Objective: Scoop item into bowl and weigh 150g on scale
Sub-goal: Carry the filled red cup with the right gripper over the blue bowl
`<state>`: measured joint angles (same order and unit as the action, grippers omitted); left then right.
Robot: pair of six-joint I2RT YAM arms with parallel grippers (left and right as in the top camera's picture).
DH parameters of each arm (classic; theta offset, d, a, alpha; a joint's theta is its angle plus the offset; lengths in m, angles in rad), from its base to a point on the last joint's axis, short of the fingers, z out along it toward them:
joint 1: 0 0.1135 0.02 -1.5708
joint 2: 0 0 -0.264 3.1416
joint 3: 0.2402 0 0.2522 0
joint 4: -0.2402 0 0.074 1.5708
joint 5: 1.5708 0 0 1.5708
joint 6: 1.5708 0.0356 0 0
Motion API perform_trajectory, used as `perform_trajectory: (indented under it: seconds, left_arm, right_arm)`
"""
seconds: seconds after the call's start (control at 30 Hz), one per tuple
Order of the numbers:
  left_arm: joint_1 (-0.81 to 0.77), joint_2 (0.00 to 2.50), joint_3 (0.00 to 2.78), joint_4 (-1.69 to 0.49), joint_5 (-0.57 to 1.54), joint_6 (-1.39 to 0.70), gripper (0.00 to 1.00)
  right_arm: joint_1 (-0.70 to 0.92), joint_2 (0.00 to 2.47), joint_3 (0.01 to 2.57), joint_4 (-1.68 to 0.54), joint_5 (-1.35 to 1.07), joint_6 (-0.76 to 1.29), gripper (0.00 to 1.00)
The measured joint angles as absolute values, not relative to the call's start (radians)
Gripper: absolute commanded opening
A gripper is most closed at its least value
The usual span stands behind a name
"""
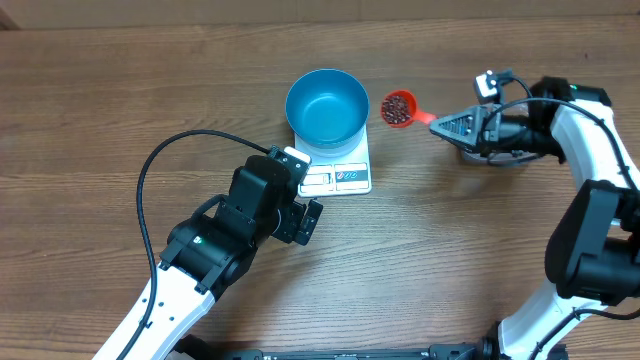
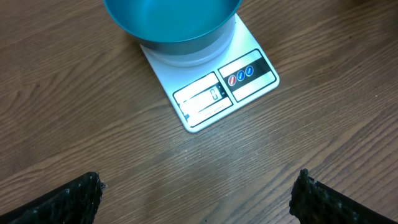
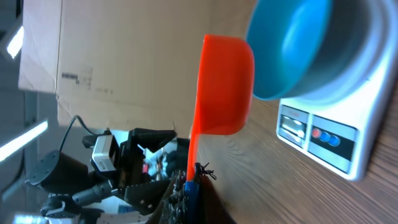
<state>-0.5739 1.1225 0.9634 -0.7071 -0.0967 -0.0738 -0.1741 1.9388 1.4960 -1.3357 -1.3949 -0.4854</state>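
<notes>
One blue bowl [image 1: 326, 105] sits on the far end of a white scale [image 1: 345, 177] at mid-table. One red scoop [image 1: 398, 108], carrying a small load of dark red beans [image 1: 397, 105], hangs just right of the bowl, its handle clamped in the closed right gripper [image 1: 445, 125]. One left gripper [image 2: 198, 199], fingers spread wide and holding nothing, hovers on the near side of the scale.

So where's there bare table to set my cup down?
Widest: the wood left of the bowl, beyond the left arm. Also between the scale and the right arm. Crowded: around the bowl, where the scoop hangs beside it and the left fingers face the scale.
</notes>
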Motion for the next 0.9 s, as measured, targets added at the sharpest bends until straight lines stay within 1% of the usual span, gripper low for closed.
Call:
perform_trajectory:
  seconds: [0.13,0.4,0.63,0.9]
  left_arm:
    - [-0.574,1.122,0.963,-0.707,-0.097,-0.074,1.00]
    - [-0.574,1.122,0.963,-0.707,-0.097,-0.074,1.00]
    - [-0.574,1.122,0.963,-0.707,-0.097,-0.074,0.99]
    - [-0.574,1.122,0.963,-0.707,-0.097,-0.074,0.99]
  right_arm:
    - [-0.123,1.939,1.529,-1.291,-1.401,-0.448,0.04]
    - [-0.052,1.939,1.535,-1.052,-1.390,-0.254,0.04]
    - [-0.014,1.939,1.537,-0.844,-1.293,-0.057,0.04]
    - [0.030,1.939,1.537,-0.750,-1.172,0.020,0.04]
